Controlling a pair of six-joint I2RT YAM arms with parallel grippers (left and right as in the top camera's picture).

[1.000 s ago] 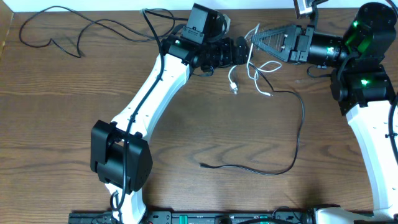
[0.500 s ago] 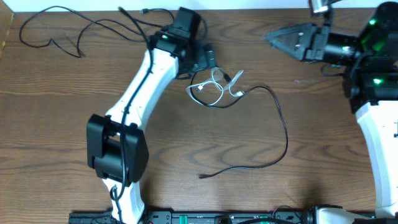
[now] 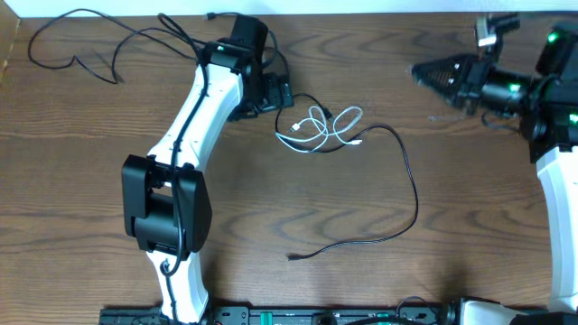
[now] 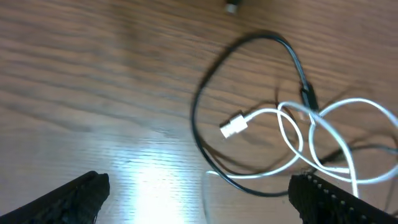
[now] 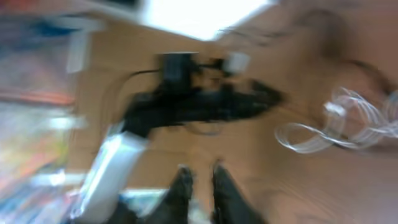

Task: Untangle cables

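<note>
Brown wood-grain table (image 3: pixel 72 208) — faintly glossy; white cable (image 4: pixel 234 126) smooth plastic.

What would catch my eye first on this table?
The white cable, looped in a small tangle near the middle of the table, with a long black cable curling out of it toward the near edge. Beside it hangs the left gripper, jaws wide; a second black cable sprawls in the far left corner.
</note>
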